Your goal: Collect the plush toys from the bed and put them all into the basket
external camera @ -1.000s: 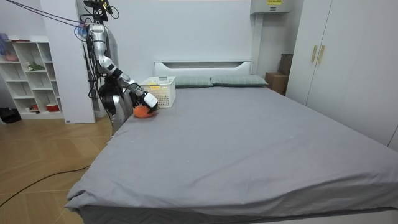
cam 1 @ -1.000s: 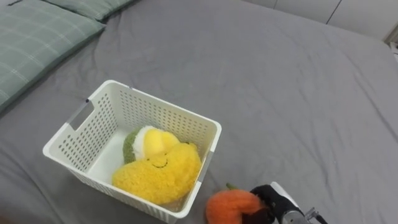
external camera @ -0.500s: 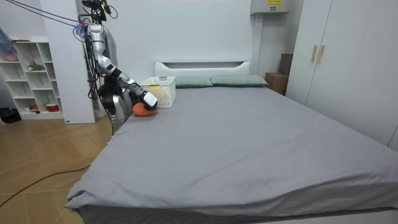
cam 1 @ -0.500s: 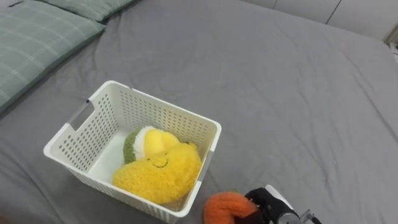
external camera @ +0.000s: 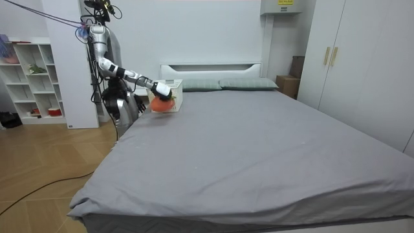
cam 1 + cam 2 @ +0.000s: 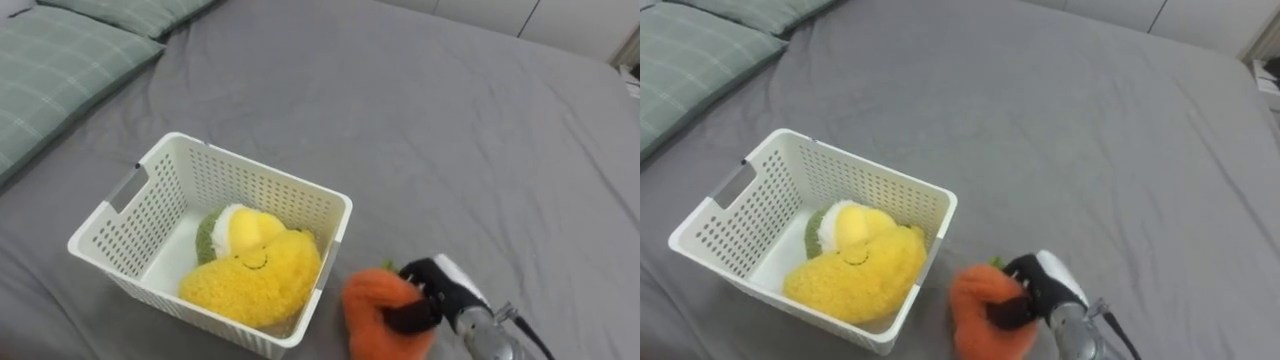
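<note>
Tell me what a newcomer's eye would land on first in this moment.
The bright orange plush toy stands out first, clutched in the robot's right hand at the lower right, just beside the white basket. Next comes the basket itself, sitting on the grey bed, with a smiling yellow plush and a green-and-white plush lying inside it.

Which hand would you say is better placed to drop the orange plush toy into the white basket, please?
Right. The right hand is curled round the orange plush toy, raised off the bed right beside the white basket, so likely only a short move over the rim remains.
</note>
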Robot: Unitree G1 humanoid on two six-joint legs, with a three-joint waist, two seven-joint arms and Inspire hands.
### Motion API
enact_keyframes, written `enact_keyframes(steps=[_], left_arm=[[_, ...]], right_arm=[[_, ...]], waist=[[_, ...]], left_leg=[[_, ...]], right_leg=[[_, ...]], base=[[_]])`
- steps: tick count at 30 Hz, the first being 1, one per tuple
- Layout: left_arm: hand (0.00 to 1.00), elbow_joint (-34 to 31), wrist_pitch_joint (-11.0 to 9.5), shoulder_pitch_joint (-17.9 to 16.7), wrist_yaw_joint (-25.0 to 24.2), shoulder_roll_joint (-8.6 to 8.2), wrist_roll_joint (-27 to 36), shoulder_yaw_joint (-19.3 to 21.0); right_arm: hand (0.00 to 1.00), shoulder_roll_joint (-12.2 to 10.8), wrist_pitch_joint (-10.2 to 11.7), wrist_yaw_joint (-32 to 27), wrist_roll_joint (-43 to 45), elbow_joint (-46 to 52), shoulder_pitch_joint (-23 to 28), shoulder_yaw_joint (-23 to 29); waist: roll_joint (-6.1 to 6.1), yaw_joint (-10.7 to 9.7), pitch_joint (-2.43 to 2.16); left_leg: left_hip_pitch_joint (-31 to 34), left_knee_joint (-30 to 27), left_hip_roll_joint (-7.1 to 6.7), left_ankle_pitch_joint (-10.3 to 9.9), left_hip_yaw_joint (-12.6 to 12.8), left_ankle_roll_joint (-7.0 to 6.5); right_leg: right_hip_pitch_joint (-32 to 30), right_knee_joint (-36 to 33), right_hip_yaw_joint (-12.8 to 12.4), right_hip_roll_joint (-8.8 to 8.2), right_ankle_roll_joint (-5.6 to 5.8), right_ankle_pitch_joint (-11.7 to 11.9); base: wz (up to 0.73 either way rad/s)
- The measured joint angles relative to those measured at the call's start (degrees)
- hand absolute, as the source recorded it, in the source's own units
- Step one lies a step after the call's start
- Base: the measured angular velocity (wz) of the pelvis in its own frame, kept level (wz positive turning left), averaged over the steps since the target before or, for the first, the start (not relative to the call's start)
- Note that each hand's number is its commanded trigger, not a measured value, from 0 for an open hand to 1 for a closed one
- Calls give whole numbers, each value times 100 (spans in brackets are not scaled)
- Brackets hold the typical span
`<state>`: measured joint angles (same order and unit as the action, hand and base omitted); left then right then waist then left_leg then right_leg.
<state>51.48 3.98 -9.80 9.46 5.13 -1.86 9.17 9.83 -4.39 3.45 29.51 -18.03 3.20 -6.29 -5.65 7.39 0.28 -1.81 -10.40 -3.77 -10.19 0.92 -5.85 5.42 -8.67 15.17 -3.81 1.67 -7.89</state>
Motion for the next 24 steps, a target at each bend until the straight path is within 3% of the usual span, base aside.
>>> enact_keyframes(steps=[8,13,24], left_arm=[[0,29,-55,-21,35,-5,-8,112],[0,28,-54,-26,30,-33,-7,134],[0,38,-61,-32,6,-27,-110,142]], right_arm=[[100,52,-1,-179,7,953,9,496],[100,81,6,-249,19,1527,-56,547],[100,134,-38,-257,38,3007,-283,535]], waist=[[-2,-52,-2],[67,-57,44],[52,-37,3]], left_leg=[[-98,89,7,2,106,-3],[-147,124,28,0,210,-2],[-78,105,33,2,232,-2]], right_leg=[[9,-1,-173,14,1,-1],[-9,-13,-303,34,1,-1],[-114,-20,-347,38,1,0]], base=[[-8],[-11],[-1]])
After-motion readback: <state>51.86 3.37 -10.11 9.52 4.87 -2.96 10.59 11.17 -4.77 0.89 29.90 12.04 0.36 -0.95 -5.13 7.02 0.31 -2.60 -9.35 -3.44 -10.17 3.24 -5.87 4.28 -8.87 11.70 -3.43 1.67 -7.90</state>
